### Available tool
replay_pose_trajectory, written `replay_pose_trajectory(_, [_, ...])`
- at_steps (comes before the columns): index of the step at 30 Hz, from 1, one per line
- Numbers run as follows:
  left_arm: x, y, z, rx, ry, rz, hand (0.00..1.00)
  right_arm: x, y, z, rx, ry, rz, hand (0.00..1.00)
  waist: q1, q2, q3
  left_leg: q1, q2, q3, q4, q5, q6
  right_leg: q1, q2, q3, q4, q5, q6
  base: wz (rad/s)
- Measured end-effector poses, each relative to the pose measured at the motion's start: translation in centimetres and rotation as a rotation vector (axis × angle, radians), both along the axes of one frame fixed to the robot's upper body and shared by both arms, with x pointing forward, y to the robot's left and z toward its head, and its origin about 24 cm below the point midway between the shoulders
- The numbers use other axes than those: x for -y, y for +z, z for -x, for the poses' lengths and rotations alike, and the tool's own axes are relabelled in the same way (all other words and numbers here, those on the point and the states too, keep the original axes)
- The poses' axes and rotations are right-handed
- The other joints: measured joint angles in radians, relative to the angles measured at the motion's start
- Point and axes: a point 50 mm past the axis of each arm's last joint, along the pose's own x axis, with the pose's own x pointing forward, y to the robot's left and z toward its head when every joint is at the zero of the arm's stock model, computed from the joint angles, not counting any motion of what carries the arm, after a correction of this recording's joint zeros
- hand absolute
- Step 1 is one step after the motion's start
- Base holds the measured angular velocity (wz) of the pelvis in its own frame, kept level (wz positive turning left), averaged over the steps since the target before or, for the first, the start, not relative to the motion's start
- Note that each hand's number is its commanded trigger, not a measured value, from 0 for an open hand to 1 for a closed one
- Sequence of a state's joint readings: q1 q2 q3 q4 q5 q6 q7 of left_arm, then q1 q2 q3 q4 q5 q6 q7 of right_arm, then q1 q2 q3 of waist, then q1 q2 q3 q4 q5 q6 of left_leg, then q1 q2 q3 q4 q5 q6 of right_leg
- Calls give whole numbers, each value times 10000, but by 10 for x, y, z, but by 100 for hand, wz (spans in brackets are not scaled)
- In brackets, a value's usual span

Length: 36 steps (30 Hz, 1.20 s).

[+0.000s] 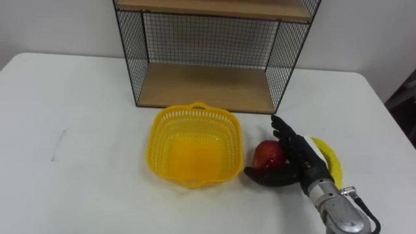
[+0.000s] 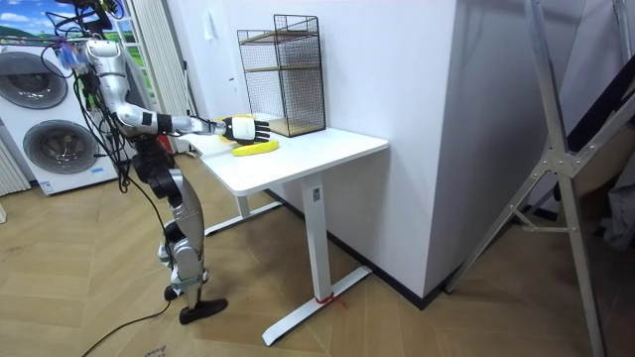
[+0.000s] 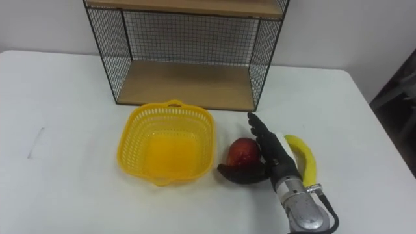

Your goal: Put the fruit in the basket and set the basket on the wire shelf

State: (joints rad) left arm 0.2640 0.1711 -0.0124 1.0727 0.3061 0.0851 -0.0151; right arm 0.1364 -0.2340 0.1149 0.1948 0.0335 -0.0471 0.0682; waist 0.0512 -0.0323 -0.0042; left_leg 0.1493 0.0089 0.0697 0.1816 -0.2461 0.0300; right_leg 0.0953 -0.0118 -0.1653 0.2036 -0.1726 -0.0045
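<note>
A red fruit point(image 1: 268, 154) lies on the white table just right of an empty yellow basket point(image 1: 161, 133). My right hand point(image 1: 302, 162) comes in from the lower right and cups the fruit. Its fingers stretch fairly straight along the fruit's right side and its thumb lies spread in front of it, on the table. The hand is open. A yellow banana point(image 1: 330, 159) lies on the table right beside the hand's far side. Behind the basket stands the black wire shelf point(image 1: 201, 88) with a wooden bottom board. In the room view I stand at the table's end with the right hand point(image 2: 243, 129) reached out over it.
The white table point(image 1: 78, 130) spreads wide and bare to the left of the basket. The shelf's upper wooden board point(image 1: 214, 8) hangs above its open lower bay. In the room view two washing machines point(image 2: 45, 119) stand behind me and a metal frame point(image 2: 556, 169) leans at the room view's right.
</note>
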Motion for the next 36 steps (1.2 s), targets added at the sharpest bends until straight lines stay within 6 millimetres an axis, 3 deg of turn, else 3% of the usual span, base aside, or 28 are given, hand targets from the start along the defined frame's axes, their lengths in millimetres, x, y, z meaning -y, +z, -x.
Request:
replay_pose_trajectory(4, [-1,0,-1,1,-23,22,0,5,3,-1,108,-126,243,100,-27,-4,3,-4,-1,-7,7,0,0,-2,-3,-15,-4,0,1,0])
replay_pose_trajectory(12, [-2,1,-3,70,-53,-17,0,6,7,-4,414,680,2406,100,93,-84,10,10,12,92,-2,0,0,-67,11,99,29,0,0,-3])
replay_pose_trajectory(20, [-3,1,-3,66,-55,-28,0,4,7,-4,473,820,2603,100,94,-181,42,25,52,87,-70,0,0,-42,10,91,28,2,1,0])
replay_pose_trajectory(31, [-5,1,-1,20,-58,-107,0,6,7,-3,465,212,1555,100,87,-98,54,22,22,94,-123,0,0,-55,30,90,-2,2,1,0])
replay_pose_trajectory(36, [-5,1,1,-64,-50,-103,0,11,-2,0,65,-1013,-722,100,-26,-20,62,28,27,56,29,-9,-10,57,17,-13,-55,4,0,5])
